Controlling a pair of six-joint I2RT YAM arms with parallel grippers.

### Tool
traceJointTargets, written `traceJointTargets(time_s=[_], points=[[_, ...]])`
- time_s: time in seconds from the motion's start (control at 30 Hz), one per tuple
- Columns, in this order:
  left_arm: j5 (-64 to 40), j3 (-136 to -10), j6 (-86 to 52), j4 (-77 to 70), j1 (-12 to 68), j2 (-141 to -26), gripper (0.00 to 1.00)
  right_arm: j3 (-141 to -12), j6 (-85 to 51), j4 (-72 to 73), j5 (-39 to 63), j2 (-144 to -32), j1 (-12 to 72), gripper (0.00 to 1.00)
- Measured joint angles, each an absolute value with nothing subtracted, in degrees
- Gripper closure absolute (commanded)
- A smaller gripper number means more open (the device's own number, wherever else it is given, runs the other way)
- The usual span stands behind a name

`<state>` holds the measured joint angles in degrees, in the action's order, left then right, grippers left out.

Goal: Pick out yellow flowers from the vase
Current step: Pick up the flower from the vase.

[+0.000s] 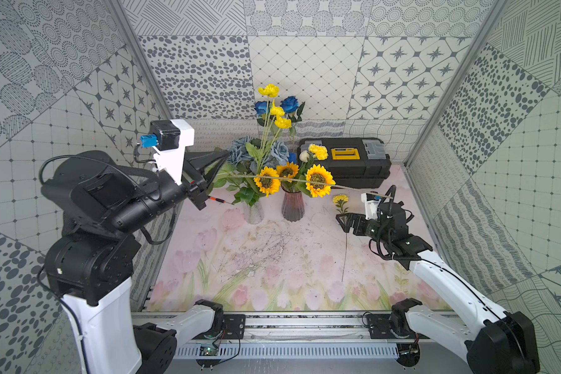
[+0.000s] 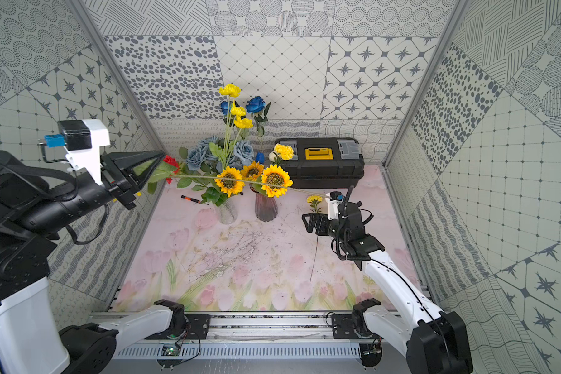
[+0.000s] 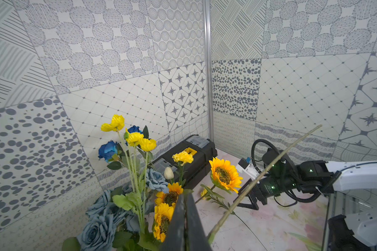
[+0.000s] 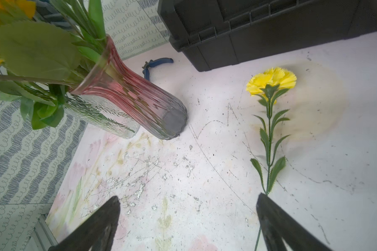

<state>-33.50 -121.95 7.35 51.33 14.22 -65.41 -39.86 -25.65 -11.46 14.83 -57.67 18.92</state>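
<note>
Fingers of left gripper (image 2: 160,158) clamp a long stem (image 2: 305,191) level; right gripper (image 4: 187,196) gapes above set-aside yellow carnation (image 4: 270,80).

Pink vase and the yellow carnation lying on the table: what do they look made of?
Pink vase: apparently tinted glass, ribbed and glossy; stems show through the wall. Yellow carnation: likely fabric petals on a moulded plastic stem, judging by frayed edges and uniform serrated leaves.

Left gripper (image 1: 224,155) high, fingers (image 3: 183,219) together; right gripper (image 4: 187,197) low, fingers (image 4: 100,221) wide apart.
</note>
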Motion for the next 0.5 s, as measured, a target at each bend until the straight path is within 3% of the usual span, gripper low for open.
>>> traceJointTargets(time_s=[0.3,0.5], points=[[-39.6,-112.3,7.9,55.3,14.2,-64.6,1.00,-47.0,-18.4,-17.0,11.1,-52.2,18.9,0.02],[-42.3,-105.7,8.3,57.3,14.2,-62.5,1.00,-50.9,-16.9,-16.5,21.6,-51.0,18.9,0.06]])
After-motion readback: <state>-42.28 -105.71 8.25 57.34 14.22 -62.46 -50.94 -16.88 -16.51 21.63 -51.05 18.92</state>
